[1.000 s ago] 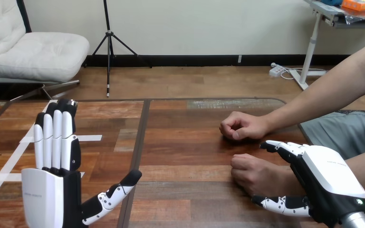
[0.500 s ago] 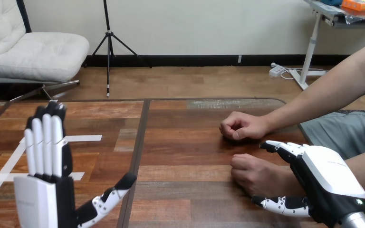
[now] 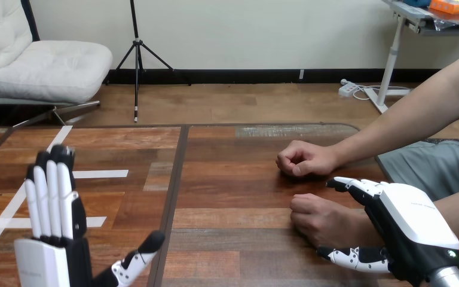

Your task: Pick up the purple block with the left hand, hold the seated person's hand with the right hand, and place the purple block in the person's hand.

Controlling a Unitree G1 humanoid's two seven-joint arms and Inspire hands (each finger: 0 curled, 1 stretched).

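**Right hand open around the person's wrist; left hand open and raised**

The right hand [image 3: 415, 230] sits at the counter's [image 3: 233, 179] right side. Its fingers [image 3: 358, 185] reach over the far side of the person's wrist [image 3: 367, 230] and its thumb [image 3: 352, 258] stays spread on the near side. Just ahead of that hand, the person's nearer hand [image 3: 318, 220] rests on the wood as a loose fist. The person's farther hand [image 3: 302, 158], also fisted, lies beyond it. The left hand [image 3: 45, 260] stands upright at the lower left with fingers straight, thumb spread and nothing in it, near white tape strips [image 3: 98, 174].
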